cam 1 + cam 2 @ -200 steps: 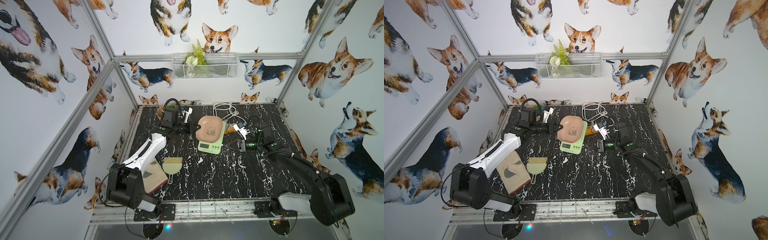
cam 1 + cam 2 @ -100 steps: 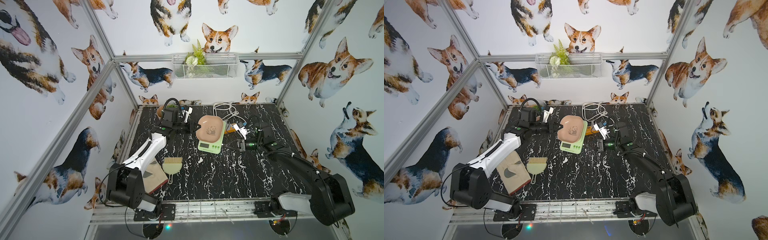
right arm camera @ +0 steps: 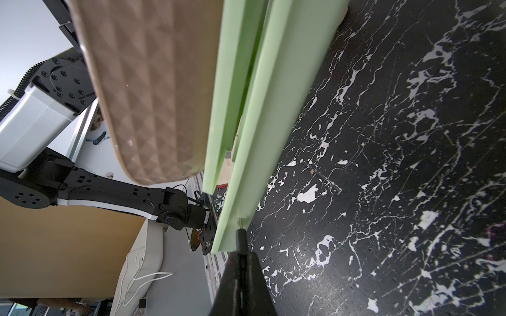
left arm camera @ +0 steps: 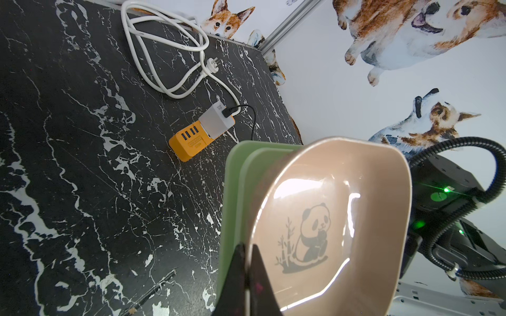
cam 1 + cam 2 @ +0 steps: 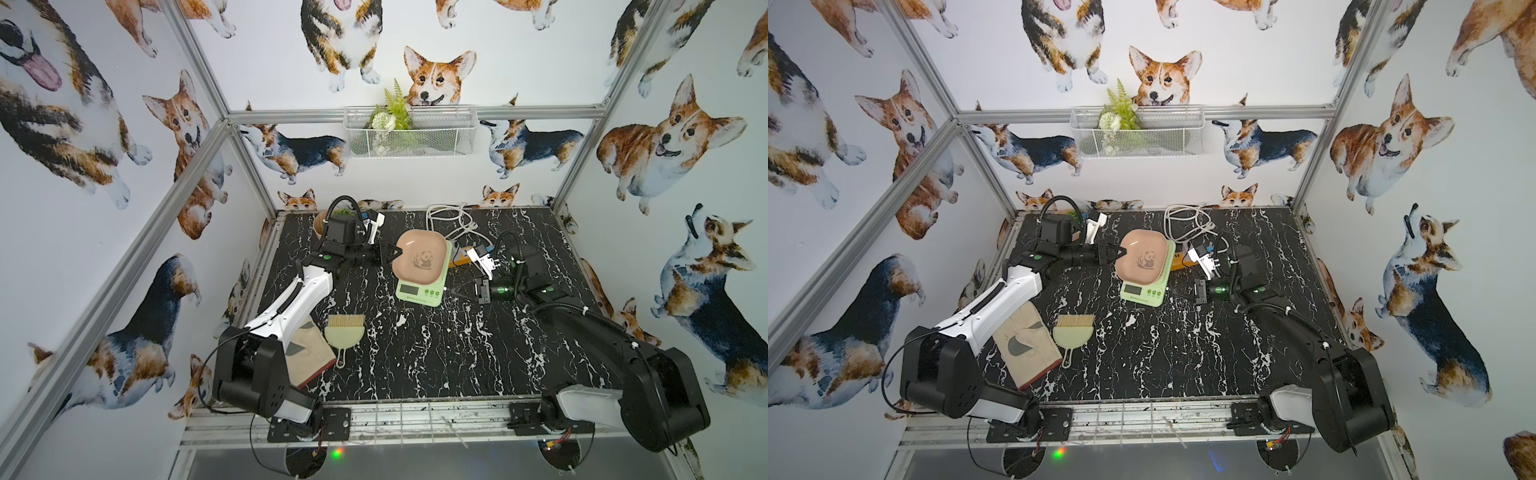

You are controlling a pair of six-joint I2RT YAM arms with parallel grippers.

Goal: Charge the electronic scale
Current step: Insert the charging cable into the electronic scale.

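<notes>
Black plastic first: the right gripper (image 3: 241,255) has its jaws pressed together on a small black plug (image 3: 241,238), whose bare metal tip sticks out straight ahead of the fingertips. Directly in front of that tip is the pale green side wall of the electronic scale (image 3: 262,109). Tip and wall look touching or all but. No port opening can be made out in the right wrist view, so whether the plug is seated cannot be told. Plug axis: in line with the gripper's reach, square-on to the wall. Scale long axis: crosswise to that reach, with the display (image 5: 409,288) end nearest the tip, as both top views show. Judgement: the coming move turns on this one alignment, tip to socket along the wall. It calls for a short straight push, not a sideways one; a miss would likely shove the body away. The right arm is the nearer one to that wall and the only one carrying the plug. Beyond the scale's body, on the side away from the right gripper, the left gripper (image 4: 247,255) pinches the rim of the pink-beige tray (image 4: 328,219). That may steady the scale only if the tray sits firm on it. On the scale's right side, just behind the right gripper, the orange power strip (image 4: 189,142) carries a grey charger block (image 4: 217,121) with a thin black lead (image 4: 253,120) running out.
</notes>
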